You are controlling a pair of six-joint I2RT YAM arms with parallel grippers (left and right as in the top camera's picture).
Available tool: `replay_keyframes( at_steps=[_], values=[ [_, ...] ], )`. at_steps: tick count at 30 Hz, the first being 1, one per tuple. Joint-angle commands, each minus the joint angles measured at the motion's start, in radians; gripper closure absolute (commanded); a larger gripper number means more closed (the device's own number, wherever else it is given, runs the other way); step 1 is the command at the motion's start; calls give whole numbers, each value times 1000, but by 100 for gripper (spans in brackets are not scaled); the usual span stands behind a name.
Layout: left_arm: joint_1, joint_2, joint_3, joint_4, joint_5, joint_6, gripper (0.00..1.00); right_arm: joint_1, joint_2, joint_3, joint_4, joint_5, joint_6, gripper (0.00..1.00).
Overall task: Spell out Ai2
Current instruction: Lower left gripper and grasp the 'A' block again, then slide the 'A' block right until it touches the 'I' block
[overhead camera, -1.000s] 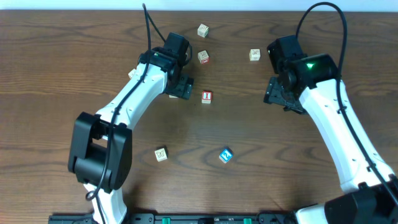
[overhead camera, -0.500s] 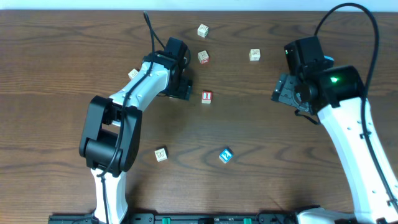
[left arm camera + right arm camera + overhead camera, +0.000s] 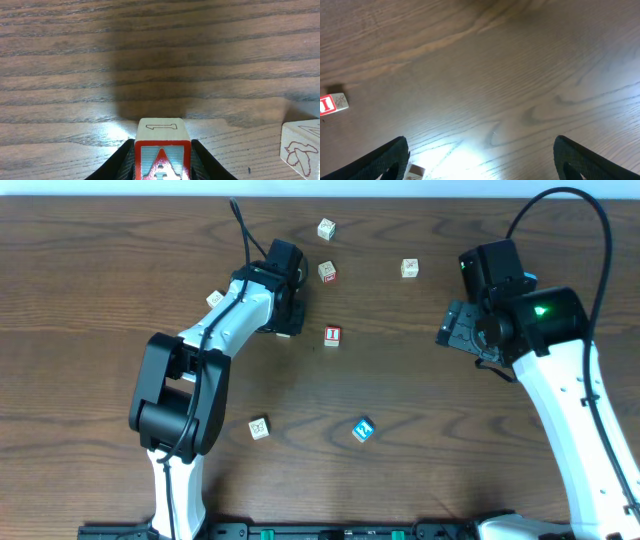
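Left pincer [image 3: 162, 167] closed on the A cube [image 3: 162, 150], low over the desk [image 3: 450, 430] near the I cube [image 3: 332, 335]; 2 cube [image 3: 363, 430] well apart; right pincer [image 3: 482, 155] wide, empty. Risk: a shallow grip may let A twist, or knock I.

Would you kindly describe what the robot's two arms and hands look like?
The left arm and right arm both have smooth white link covers and bulky black joint housings. A thin black cable arcs out near each wrist. A small green light glows on the right arm. The left hand and right hand are black, with dark, rounded fingers.
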Motion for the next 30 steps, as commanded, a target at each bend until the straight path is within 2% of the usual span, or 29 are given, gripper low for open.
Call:
replay_keyframes(
  at_steps=[1, 10, 22, 25, 27, 30],
  values=[
    [-22, 14, 11, -1, 3, -37, 67, -6, -6, -3, -2, 4, -15, 7],
    [-96, 14, 11, 10, -6, -92, 69, -6, -6, -3, -3, 4, -19, 7],
    [-98, 14, 11, 10, 6, -197, 69, -6, -6, -3, -12, 4, -19, 7],
    [-98, 14, 11, 10, 6, -197, 65, -6, -6, -3, -13, 4, -19, 7],
    [-98, 13, 11, 11, 8, -197, 59, -6, -6, -3, -13, 4, -19, 7],
    [-95, 13, 12, 12, 57, -187, 58, -6, -6, -3, -12, 4, -20, 7]
  ],
)
